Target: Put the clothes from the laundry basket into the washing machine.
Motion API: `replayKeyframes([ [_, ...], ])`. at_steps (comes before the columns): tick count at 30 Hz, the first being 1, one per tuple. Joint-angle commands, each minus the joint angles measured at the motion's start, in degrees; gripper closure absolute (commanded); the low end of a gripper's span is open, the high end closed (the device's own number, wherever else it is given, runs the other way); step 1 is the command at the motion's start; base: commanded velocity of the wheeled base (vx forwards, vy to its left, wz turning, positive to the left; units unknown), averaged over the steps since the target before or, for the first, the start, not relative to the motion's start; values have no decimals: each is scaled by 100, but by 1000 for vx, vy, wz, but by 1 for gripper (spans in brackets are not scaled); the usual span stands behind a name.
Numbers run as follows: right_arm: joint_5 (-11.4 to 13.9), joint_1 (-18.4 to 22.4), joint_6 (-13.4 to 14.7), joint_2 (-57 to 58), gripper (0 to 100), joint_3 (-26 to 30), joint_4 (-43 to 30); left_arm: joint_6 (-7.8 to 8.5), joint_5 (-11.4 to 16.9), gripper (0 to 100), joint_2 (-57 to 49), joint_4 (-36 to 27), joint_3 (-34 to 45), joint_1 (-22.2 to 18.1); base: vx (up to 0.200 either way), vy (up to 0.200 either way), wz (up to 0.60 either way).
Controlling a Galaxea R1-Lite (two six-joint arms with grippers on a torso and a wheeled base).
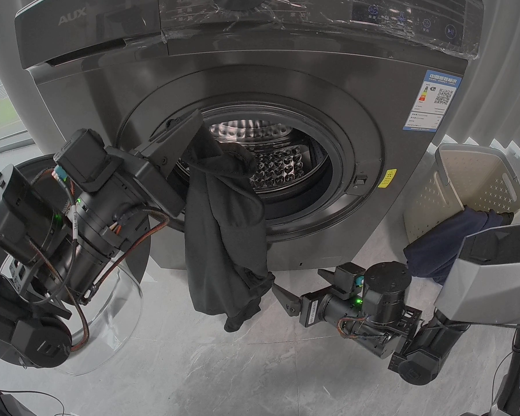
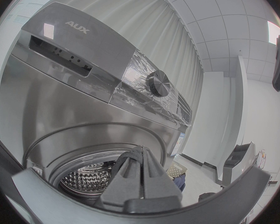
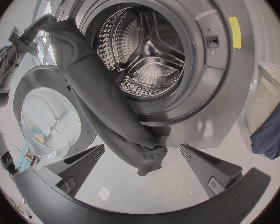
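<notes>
Grey garment [image 1: 222, 238]: hangs from the left gripper in front of the washer [image 1: 352, 88] opening, its lower end near the floor. Its top is bunched at the drum [image 1: 277, 163] mouth.

Left gripper [image 1: 197, 128]: fingers pressed together on the garment's top edge.

Right gripper [image 1: 283, 299]: low, fingers spread, just beside the garment's lower end; contact cannot be confirmed.

Door [image 1: 115, 313]: swung open to the left.

Basket [image 1: 479, 180]: tilted, standing right of the washer, with navy cloth [image 1: 445, 244] spilling from it towards the floor.
</notes>
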State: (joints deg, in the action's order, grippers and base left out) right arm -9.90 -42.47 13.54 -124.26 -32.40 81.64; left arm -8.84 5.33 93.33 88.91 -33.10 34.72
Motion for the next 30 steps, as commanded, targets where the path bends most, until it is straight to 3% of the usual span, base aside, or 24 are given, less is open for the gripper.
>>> replayKeyframes([
  [1, 85, -24, -62, -520, 0, -205, 71, -4, 3, 100, -17, 4, 5, 26, 0, 0, 0],
  [7, 190, -24, -124, -925, 0, -504, 89, -4, 3, 100, -17, 4, 5, 35, 0, 0, 0],
  [11, 322, 64, -317, -1276, 0, -961, 115, -4, -5, 100, -17, 13, 23, 88, 0, 0, 0],
  [23, 357, 266, -449, -1786, 0, -1831, 54, 5, -5, 100, 1, 4, 40, 88, 0, 0, 0],
  [30, 506, 362, -563, -2261, 0, -2455, 115, 22, -32, 100, 1, 4, 31, 79, 0, 0, 0],
])
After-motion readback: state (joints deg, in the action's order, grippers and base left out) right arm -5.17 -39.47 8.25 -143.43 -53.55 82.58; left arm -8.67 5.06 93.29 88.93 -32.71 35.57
